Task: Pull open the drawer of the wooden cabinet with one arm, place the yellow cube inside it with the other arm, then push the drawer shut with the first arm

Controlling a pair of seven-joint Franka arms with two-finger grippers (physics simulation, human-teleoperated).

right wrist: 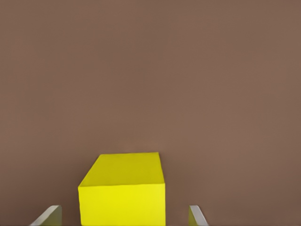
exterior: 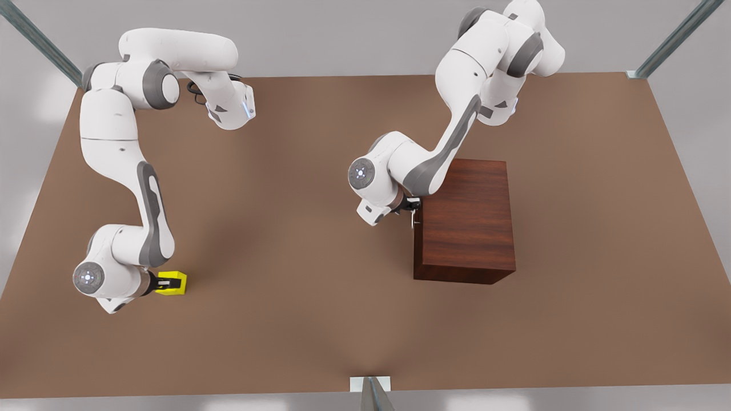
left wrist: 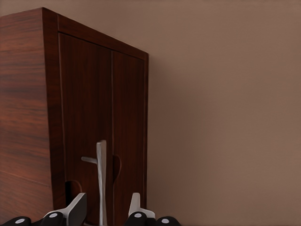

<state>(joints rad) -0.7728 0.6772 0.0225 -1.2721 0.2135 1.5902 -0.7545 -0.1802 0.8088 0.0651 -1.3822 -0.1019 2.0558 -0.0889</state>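
Left gripper (left wrist: pixel 104 209) at the cabinet (exterior: pixel 465 220) front, fingers spread either side of the drawer's silver handle (left wrist: pixel 100 176), not pinching it. Right gripper (right wrist: pixel 124 217) low on the table (exterior: pixel 297 240), fingers spread, yellow cube (right wrist: pixel 123 190) between them with gaps on both sides.

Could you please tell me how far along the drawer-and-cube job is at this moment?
Nothing looks finished yet: the drawer sits flush in the wooden cabinet. In hand: the left gripper is open, straddling the silver handle, while the right gripper is open around the yellow cube, which rests on the table. Left: pulling the drawer open, placing the cube inside, pushing it shut.
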